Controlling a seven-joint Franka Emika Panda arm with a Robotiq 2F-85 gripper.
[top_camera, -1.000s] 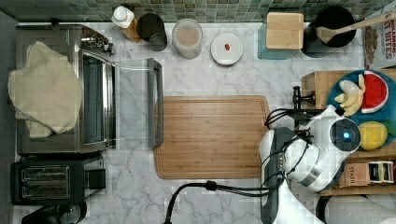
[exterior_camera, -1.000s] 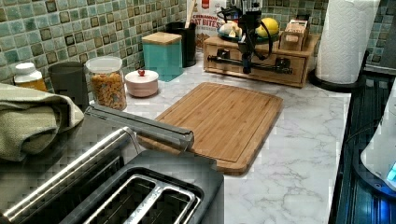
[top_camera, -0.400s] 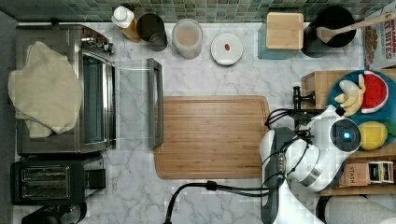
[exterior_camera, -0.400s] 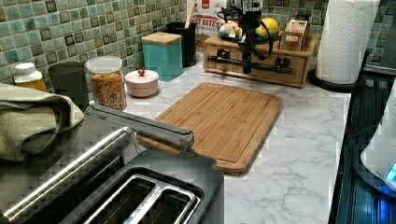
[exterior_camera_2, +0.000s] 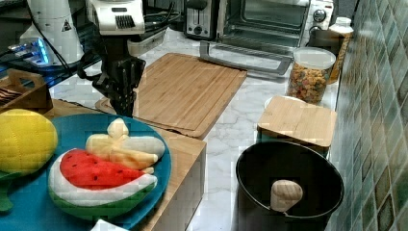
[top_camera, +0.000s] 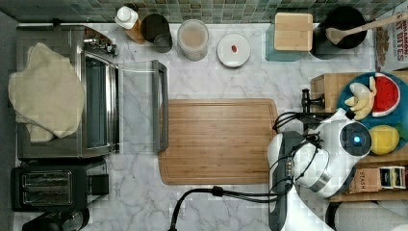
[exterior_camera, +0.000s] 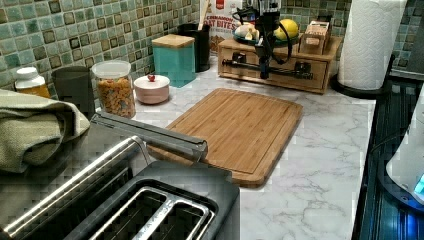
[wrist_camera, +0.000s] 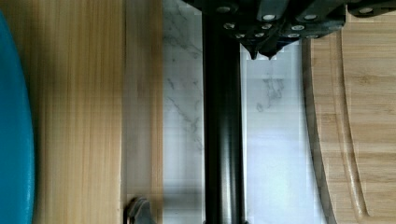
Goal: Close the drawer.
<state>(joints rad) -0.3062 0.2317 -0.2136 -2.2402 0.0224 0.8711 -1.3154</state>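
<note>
Nothing has moved — the pincer stays at the drawer handle, grip unclear.

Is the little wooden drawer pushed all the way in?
Looks shut: in the left view the drawer front sits flush with its wooden box, and the end effector is at its black handle.

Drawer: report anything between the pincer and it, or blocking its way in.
Nothing visible. The pincer is right at the drawer's black handle; the cutting board lies on the pincer's far side, outside the drawer's path.
</note>
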